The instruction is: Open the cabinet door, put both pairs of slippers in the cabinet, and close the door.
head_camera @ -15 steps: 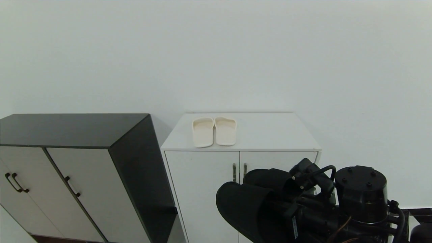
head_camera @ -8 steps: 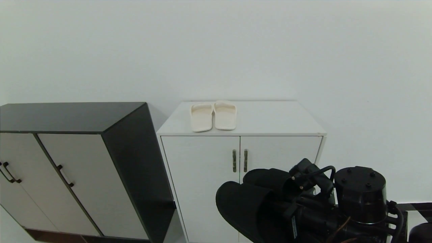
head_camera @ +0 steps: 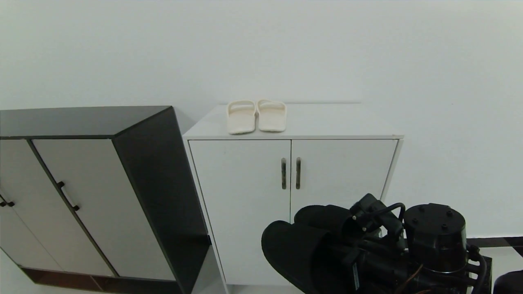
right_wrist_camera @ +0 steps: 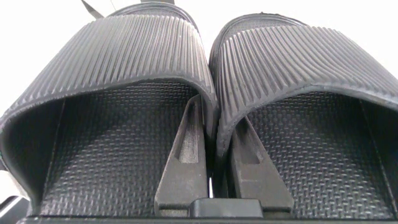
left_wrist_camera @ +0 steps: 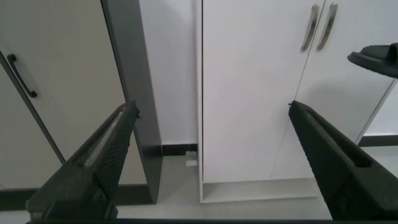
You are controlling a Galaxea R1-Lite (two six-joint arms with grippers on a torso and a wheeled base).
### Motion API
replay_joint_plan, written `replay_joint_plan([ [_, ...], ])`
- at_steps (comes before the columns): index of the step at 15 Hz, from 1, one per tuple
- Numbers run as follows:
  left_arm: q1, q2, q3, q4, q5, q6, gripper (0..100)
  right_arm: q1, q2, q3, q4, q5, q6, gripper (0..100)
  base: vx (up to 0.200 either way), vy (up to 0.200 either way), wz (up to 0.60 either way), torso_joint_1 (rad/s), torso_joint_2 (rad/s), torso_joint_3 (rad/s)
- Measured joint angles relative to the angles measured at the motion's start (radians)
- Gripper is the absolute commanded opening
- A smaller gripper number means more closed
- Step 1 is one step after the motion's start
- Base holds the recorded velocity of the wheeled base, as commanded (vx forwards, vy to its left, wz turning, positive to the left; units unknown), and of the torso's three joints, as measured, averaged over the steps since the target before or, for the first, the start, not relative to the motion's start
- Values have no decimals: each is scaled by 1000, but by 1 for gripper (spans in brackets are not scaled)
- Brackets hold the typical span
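We see the pair of black slippers [head_camera: 300, 249] held side by side, low in front of the white cabinet [head_camera: 241, 212]. The right gripper [right_wrist_camera: 216, 113] has one of its fingers [right_wrist_camera: 185, 158] inside each slipper, pinching their adjoining inner walls together. The cream slippers [head_camera: 256, 116] lie side by side on the cabinet top [head_camera: 339, 120], near its front edge and left of centre. Both cabinet doors are shut, and their two handles [head_camera: 283, 173] stand upright beside each other at the middle seam. The left gripper [left_wrist_camera: 212, 107] hangs low before the cabinet, fingers spread wide and holding nothing. A dark cabinet [head_camera: 159, 183] stands just beside the white one on its left, both against a plain white wall [head_camera: 261, 49] on a pale floor [left_wrist_camera: 180, 193].
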Motion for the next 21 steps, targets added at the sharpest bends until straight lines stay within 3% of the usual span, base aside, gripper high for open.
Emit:
replay_joint_plan([
  [6,0,0,0,0,3,-3,100,3,24,11,-36,1,0,0,0,0,0,-142,472,330],
  [9,0,3,0,0,50,-4,100,4,29,13,-37,1,0,0,0,0,0,-103,445,354],
  [12,0,27,-9,-4,53,7,100,7,32,17,-38,2,0,0,0,0,0,-37,395,328],
  [14,-3,66,-85,-14,49,-29,100,6,36,21,-50,2,0,0,0,0,0,0,0,0],
  [17,-22,211,-186,-56,-22,-52,100,7,50,31,-85,1,0,0,0,0,0,0,0,0],
  [21,-91,512,-238,-248,-199,-63,100,7,67,38,-144,0,0,0,0,0,0,-11,60,59],
])
